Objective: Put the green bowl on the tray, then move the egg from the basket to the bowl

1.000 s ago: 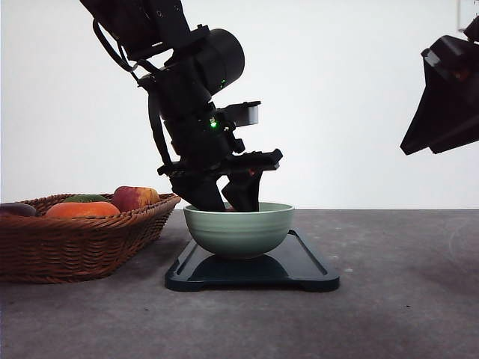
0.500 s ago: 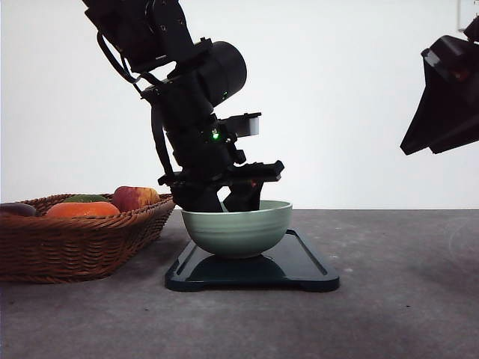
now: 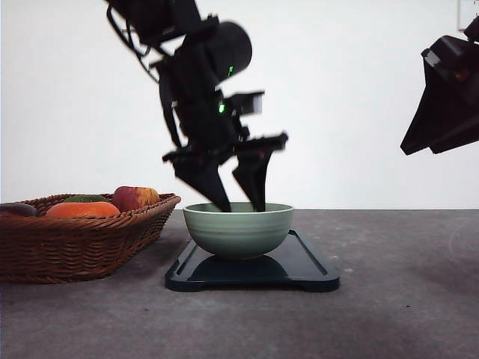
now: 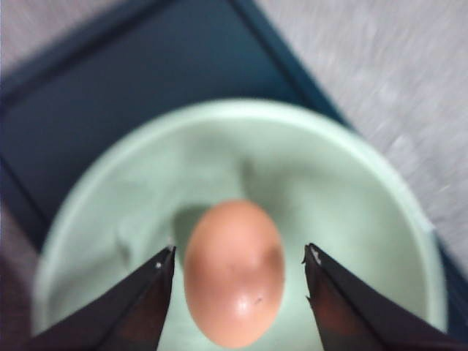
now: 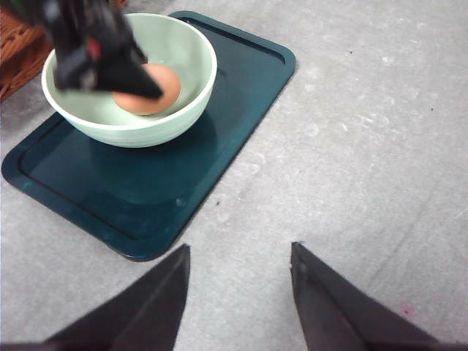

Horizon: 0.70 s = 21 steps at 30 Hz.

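Green bowl [image 3: 239,229]: upright on the tray [image 3: 307,263], level again after the tilt half a second ago.
Egg [image 4: 234,272]: inside the green bowl, on its floor, between the spread fingers yet touching neither.
Left gripper [image 3: 236,196]: jaws released and parted, empty; hardly raised since the earlier frames, fingertips still below rim height in the bowl; blurred in front view.
Right gripper [image 5: 238,292]: jaws apart, grasping nothing, above bare tabletop [image 5: 380,146] beside the tray; unchanged from before.
Basket [image 3: 82,239]: on the tabletop left of the tray, holding an apple [image 3: 133,197] and orange fruit [image 3: 82,210]; unmoved.
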Motion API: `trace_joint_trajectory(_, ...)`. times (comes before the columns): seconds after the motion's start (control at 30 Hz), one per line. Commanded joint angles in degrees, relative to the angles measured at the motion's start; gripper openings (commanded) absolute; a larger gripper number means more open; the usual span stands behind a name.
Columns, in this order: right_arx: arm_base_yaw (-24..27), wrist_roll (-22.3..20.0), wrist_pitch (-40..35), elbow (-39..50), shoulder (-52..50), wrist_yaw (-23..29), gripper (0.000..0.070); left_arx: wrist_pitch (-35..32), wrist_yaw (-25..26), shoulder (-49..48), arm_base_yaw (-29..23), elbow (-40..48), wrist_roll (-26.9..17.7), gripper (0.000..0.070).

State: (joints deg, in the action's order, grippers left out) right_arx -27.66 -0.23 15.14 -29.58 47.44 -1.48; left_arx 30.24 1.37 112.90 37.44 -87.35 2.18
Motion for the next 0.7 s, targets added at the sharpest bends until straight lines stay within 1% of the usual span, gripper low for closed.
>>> trace_joint_trajectory(0.0, -0.2, -0.4, -0.6, -0.3, 0.4, 0.0, 0.0274, 3.0, -0.2, 1.0, 0.1, -3.5, 0.3, 0.0354)
trace_joint_trajectory(0.07, -0.2, -0.4, -0.6, -0.3, 0.4, 0.0, 0.0274, 7.1, -0.1, 0.7, -0.1, -6.1, 0.0, 0.0351)
trace_joint_trajectory(0.17, -0.2, -0.4, -0.6, -0.3, 0.4, 0.0, 0.0274, 10.2, 0.1, -1.2, -1.0, -7.0, -0.6, 0.0351)
trace_joint_trajectory(0.3, -0.2, -0.4, -0.6, -0.3, 0.4, 0.0, 0.0274, 13.5, 3.4, -5.1, -2.8, -6.6, -0.7, 0.0351)
trace_joint_trajectory(0.4, -0.2, -0.4, -0.6, -0.3, 0.4, 0.0, 0.0274, 14.7, 5.5, -8.4, -4.5, -5.5, -0.9, 0.0350)
trace_joint_trajectory(0.5, -0.2, -0.4, -0.6, -0.3, 0.4, 0.0, 0.0274, 15.0, 6.1, -12.3, -6.1, -3.3, -1.8, 0.0350)
trace_joint_trajectory(0.67, -0.2, -0.4, -0.6, -0.3, 0.4, 0.0, 0.0274, 13.8, 6.1, -20.7, -9.3, 4.3, -1.6, 0.0350)
